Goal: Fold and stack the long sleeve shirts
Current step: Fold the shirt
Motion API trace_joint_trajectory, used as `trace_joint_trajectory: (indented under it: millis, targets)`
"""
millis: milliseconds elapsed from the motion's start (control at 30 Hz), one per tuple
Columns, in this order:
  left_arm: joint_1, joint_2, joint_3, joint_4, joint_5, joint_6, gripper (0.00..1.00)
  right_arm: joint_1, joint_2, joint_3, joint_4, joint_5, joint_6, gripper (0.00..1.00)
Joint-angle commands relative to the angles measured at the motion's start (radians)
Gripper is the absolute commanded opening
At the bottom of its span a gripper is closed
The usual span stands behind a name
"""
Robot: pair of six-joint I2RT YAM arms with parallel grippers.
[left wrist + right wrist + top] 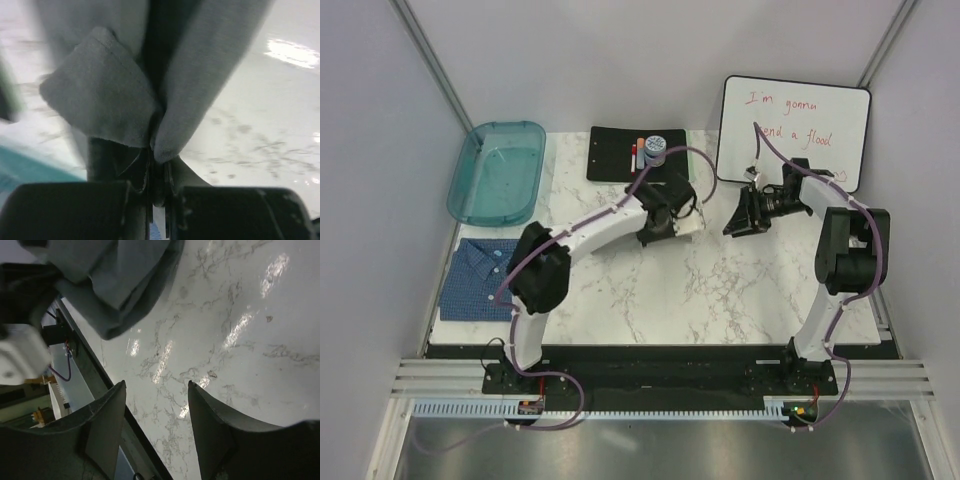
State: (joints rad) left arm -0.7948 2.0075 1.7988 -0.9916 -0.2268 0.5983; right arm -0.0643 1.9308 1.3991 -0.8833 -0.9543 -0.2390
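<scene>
The grey shirt [105,90] hangs bunched from my left gripper [159,165], whose jaws are shut on a fold of it above the marble table. In the top view my left gripper [662,215] is at the middle back of the table and hides most of the shirt. The shirt also shows in the right wrist view [115,285], at the upper left. My right gripper [156,385] is open and empty, a little to the right of the shirt [735,222]. The blue patterned shirt [478,278] lies folded flat at the table's left edge.
A teal plastic tray [498,170] sits at the back left. A black mat [620,155] with a tape roll [655,148] lies at the back middle. A whiteboard [795,130] leans at the back right. Bare marble [700,290] spans the table's near half.
</scene>
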Motion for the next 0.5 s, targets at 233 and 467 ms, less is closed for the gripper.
trace_joint_trajectory:
  millis: [233,467]
  targets:
    - [-0.23,0.1,-0.1,0.09,0.224,-0.399,0.41,-0.077,-0.053,-0.147,-0.085,-0.084,-0.06,0.61]
    - [-0.198,-0.042,0.133,-0.032,0.475,-0.433,0.9,-0.074,-0.124,-0.278,-0.065,-0.052,-0.01,0.65]
